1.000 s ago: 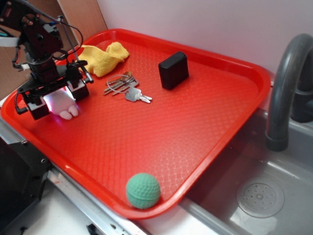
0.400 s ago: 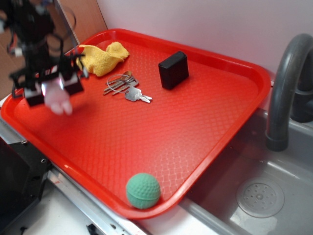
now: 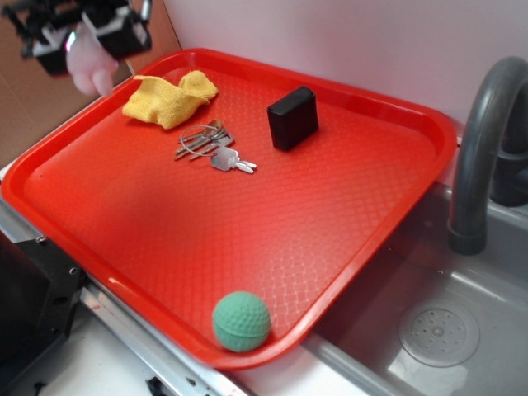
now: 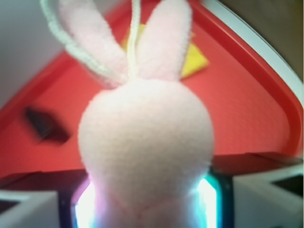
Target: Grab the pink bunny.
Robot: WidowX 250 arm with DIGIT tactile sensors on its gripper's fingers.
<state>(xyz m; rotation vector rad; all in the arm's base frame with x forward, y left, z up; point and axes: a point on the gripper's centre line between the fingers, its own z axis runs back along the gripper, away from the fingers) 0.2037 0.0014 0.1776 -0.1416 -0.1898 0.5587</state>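
Fingers clamped on small pale pink fuzzy plush bunny, high at ten o'clock above red plastic tray; hold pressure firm, lift without jerking.

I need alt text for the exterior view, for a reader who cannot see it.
The end effector holds the pink bunny in the air above the far left corner of a red tray. On the tray lie a yellow cloth, keys, a black box and a green ball.
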